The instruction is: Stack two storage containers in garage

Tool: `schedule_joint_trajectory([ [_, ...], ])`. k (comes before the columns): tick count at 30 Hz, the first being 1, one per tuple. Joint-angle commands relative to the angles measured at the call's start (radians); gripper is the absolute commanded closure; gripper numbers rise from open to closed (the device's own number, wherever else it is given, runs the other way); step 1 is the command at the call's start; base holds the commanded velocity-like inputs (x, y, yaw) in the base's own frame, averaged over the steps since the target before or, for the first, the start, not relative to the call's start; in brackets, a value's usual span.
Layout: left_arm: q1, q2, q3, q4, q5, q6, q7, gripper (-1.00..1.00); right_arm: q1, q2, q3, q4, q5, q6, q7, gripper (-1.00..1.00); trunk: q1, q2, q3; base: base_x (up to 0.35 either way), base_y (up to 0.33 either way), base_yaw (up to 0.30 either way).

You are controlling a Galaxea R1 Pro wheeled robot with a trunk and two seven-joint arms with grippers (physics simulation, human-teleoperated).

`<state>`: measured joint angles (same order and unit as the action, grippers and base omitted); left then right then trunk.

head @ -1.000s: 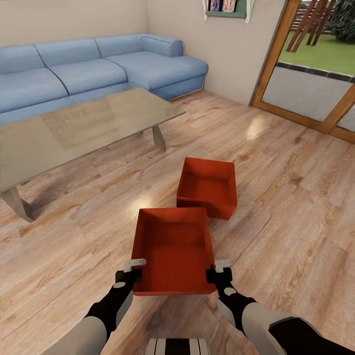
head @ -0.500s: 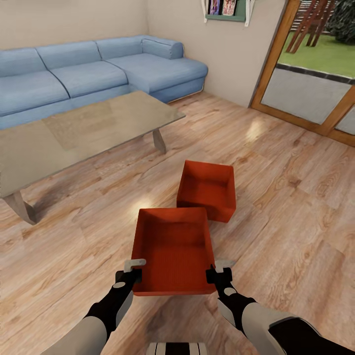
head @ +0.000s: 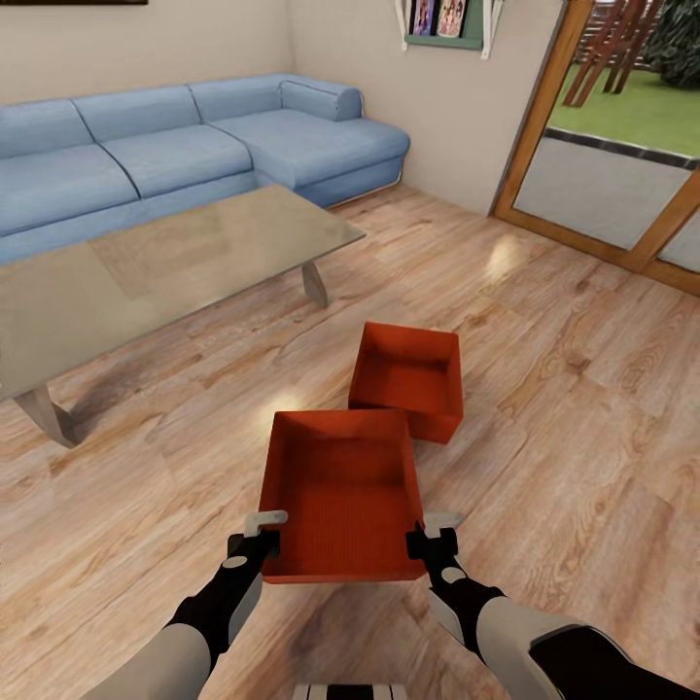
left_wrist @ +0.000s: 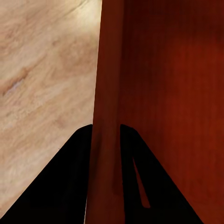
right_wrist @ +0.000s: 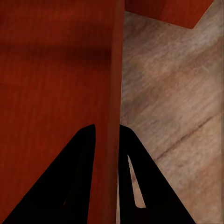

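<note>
Near bin (head: 342, 491) is pinched on both side walls: left gripper (head: 261, 533) jaws straddle the left wall, right gripper (head: 432, 533) jaws the right wall. Looks lifted just off the wood floor (head: 544, 408), hard to confirm. Second bin (head: 408, 377) sits on the floor just beyond, at its far right corner. Carry advice: keep both arms level and evenly spaced, back away clear of the glass desk (head: 165, 262), no twisting.
</note>
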<state>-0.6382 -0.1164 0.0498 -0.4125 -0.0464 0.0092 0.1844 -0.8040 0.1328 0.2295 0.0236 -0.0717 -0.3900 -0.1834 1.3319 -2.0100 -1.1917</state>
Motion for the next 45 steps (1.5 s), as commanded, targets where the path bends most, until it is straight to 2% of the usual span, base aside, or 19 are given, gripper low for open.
schedule_joint_trajectory([
  [1, 0.000, 0.000, 0.016, 0.000, -0.010, 0.002, 0.023, 1.00, -0.001, 0.000, -0.044, 0.001, -0.023, -0.009, -0.007, 1.00, -0.004, 0.007, 0.003, 0.000, 0.000, 0.000],
  [45, 0.000, 0.002, 0.016, 0.000, -0.009, 0.002, 0.023, 1.00, -0.001, -0.001, -0.044, 0.001, -0.019, -0.010, -0.007, 1.00, -0.173, 0.315, 0.141, 0.000, 0.000, 0.000],
])
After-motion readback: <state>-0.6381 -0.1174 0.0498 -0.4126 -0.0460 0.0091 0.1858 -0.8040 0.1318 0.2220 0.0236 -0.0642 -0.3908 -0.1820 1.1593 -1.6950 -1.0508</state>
